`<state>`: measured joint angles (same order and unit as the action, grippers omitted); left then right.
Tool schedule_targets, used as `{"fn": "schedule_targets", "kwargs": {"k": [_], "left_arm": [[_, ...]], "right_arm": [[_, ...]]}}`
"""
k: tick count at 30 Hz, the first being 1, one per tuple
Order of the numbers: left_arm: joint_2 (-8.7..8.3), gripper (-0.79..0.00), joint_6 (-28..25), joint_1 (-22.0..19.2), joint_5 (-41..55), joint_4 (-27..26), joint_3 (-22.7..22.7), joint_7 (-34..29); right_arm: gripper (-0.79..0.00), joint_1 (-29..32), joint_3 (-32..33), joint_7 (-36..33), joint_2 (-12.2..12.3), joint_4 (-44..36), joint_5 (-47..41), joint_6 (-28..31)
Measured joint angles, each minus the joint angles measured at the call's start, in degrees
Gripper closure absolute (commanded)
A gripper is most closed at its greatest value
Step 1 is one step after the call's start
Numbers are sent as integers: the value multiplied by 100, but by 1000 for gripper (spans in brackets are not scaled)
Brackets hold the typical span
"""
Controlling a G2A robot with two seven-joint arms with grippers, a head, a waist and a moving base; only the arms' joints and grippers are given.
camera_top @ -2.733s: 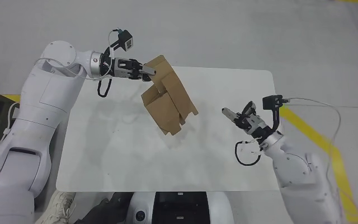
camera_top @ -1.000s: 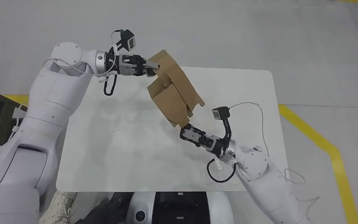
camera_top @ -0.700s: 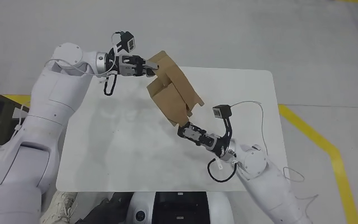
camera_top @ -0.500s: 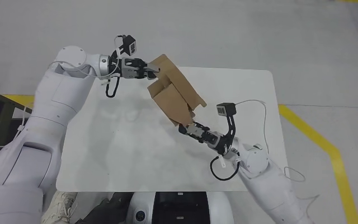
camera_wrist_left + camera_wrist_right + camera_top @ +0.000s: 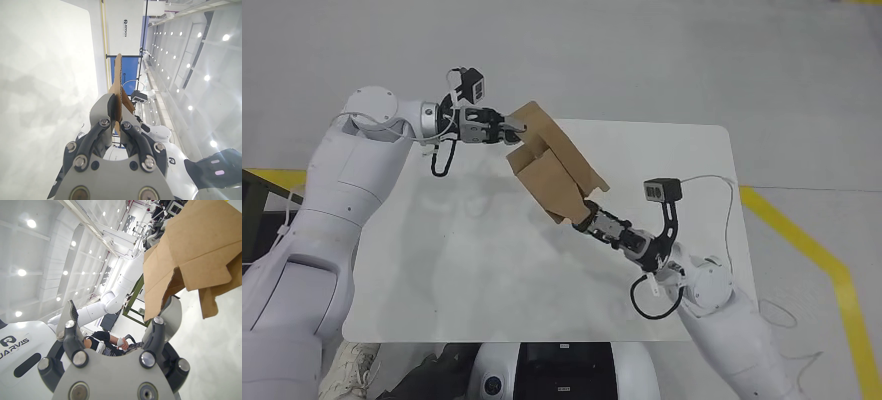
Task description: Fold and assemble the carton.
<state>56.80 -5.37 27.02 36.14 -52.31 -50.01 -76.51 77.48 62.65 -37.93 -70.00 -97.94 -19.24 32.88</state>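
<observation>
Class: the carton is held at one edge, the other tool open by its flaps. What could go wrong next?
The left tool holds the carton by one thin edge; a push may make it slip or swing.
The right tool is open with one finger behind a flap; closing may crease the wrong panel.

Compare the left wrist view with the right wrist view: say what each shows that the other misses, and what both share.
Left wrist view: up close, the left gripper shut on the carton, whose flap is seen edge-on. Right wrist view: the right gripper open, one finger at a lower flap's edge, plus the cardboard's broad faces and creases. Both: the carton itself.
</observation>
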Motion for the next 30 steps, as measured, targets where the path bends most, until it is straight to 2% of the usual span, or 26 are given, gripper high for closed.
{"fn": "schedule_targets", "kwargs": {"k": [6,15,20,25,30], "left_arm": [[-14,0,6,97,3,-131,-106,-39],[-35,0,21,241,110,-232,-325,83],[-41,0,35,305,117,-307,-412,110],[-41,0,80,339,6,-357,-450,161],[-32,0,100,371,-52,-398,-479,228]], "right_arm": [[-714,-151,-138,-110,-42,248,-558,-24],[-677,-285,-248,-433,-83,537,-1418,-365],[-640,-378,-353,-373,-123,632,-1380,-402],[-563,-412,-411,-187,-156,597,-1135,-290],[-554,-393,-423,3,-170,524,-852,-310]]}}
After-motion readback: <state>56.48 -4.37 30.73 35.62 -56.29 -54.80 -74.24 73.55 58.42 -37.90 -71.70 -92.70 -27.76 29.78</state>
